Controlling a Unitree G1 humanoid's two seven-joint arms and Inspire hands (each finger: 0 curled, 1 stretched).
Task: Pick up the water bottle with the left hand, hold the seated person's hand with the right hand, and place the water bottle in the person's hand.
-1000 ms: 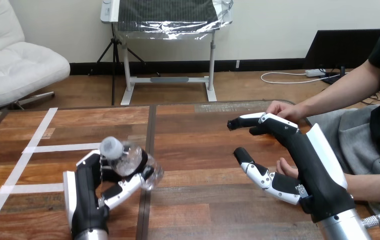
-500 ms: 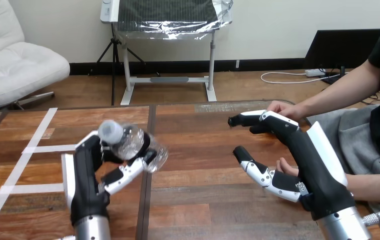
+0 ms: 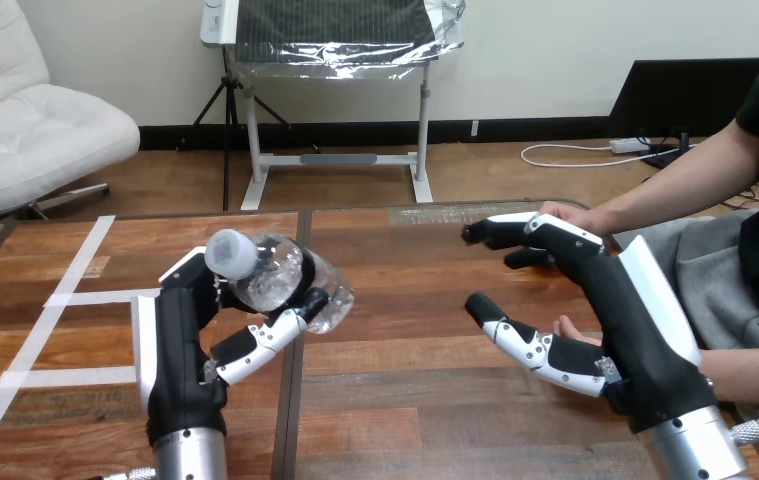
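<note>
Above the table's (image 3: 405, 400) left half, the left hand (image 3: 187, 335) curls round the water bottle (image 3: 290, 282), its length sideways, cap leftward; the right hand (image 3: 605, 295) is spread wide, empty.

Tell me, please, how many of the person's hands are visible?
2. The person's upper hand rests at the far edge of the table, beside the right hand; the person's lower hand lies nearer, partly hidden behind it.

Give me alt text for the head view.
The robot's left hand grips a clear water bottle, tilted, above the wooden table. Its open right hand is stretched out beside the person's hand at the view's right.
</note>
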